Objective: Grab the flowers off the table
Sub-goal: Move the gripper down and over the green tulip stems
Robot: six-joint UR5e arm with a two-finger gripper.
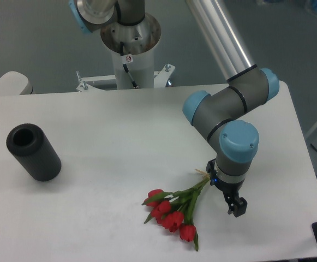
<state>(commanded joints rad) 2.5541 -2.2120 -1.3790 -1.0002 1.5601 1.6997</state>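
Observation:
The flowers (174,210), a small bunch of red tulip buds with green stems and leaves, lie flat on the white table (109,131) near its front edge. The buds point to the lower left, and the pale stem ends point up-right toward my wrist. My gripper (233,203) points down at the table just right of the stems, close to the stem ends. It holds nothing that I can see. Two dark fingertips show, spread apart with a gap between them.
A black cylinder (33,152) stands upright at the left of the table. The arm's base column (130,49) stands behind the table's far edge. The table's right edge is close to my gripper.

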